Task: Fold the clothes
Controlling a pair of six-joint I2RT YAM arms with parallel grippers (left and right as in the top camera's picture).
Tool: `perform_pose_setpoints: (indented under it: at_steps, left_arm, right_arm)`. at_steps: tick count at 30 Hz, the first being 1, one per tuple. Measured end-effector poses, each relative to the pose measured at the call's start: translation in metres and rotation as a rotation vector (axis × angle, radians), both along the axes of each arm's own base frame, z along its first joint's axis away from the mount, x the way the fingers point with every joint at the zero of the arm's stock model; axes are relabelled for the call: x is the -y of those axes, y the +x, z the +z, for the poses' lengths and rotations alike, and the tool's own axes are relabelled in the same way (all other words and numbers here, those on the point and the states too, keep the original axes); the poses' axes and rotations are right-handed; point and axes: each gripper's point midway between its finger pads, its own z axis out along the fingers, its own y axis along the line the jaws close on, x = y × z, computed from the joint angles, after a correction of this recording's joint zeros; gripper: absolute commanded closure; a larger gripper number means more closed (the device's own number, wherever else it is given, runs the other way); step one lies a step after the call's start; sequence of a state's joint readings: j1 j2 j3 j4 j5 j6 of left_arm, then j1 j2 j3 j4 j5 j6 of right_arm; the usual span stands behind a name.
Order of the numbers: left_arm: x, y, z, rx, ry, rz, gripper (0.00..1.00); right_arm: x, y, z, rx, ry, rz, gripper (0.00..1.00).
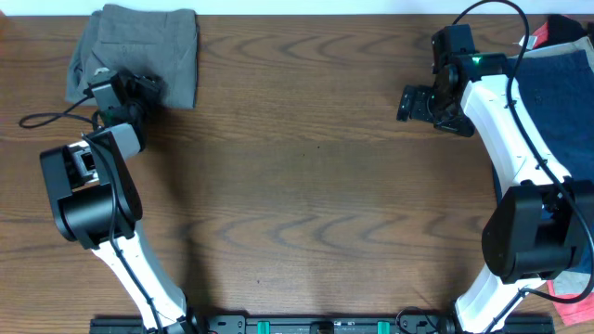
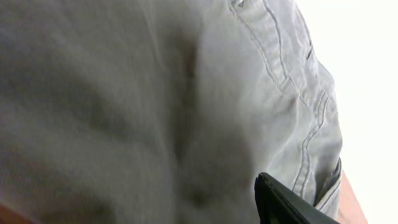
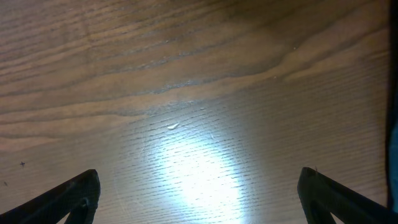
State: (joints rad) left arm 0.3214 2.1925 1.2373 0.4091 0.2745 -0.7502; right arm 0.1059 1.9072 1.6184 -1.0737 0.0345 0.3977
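Hanging close over the grey shorts (image 1: 153,42), the left pincer (image 1: 139,89) is partly open; far right of them, the right pincer (image 3: 199,199) gapes above the table (image 1: 297,186).

White links (image 1: 497,116), black joints (image 1: 524,232), black cables (image 1: 42,118), green LED (image 1: 477,61), black right claw (image 3: 199,199).

Glare whitens the table (image 3: 193,180); shorts (image 2: 124,93) apparently blurred.

Grey-khaki shorts (image 1: 139,46), navy shorts (image 1: 566,102) (plus a red piece (image 1: 557,32)), brown wood-grained table (image 1: 297,186).
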Motion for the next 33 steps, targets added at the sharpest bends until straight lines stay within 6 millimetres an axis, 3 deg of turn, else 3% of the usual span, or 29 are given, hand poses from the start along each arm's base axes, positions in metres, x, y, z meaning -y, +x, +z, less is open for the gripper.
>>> perform_pose_setpoints:
  at_steps: [7,10,12,14,18,30,33]
  left_arm:
    - [-0.003,-0.027,0.003,-0.118,-0.025,0.002,0.41]
    - [-0.006,-0.039,0.014,-0.152,-0.034,0.012,0.43]
    - [-0.007,-0.044,0.027,-0.152,-0.026,0.010,0.50]
    - [-0.007,-0.047,0.042,-0.144,-0.015,0.006,0.69]
    - [-0.005,-0.048,0.053,-0.132,0.003,-0.008,0.94]
    - [0.003,-0.043,0.051,-0.142,0.071,-0.027,0.94]
    - [0.006,-0.040,0.043,-0.149,0.083,-0.036,0.94]
  right_arm:
    - [0.000,0.000,0.000,0.000,0.000,0.000,0.01]
    - [0.000,0.000,0.000,0.000,0.000,0.000,0.01]
    - [0.000,0.000,0.000,0.000,0.000,0.000,0.01]
    - [0.000,0.000,0.000,0.000,0.000,0.000,0.01]
    - [0.000,0.000,0.000,0.000,0.000,0.000,0.01]
    - [0.000,0.000,0.000,0.000,0.000,0.000,0.01]
    - [0.000,0.000,0.000,0.000,0.000,0.000,0.01]
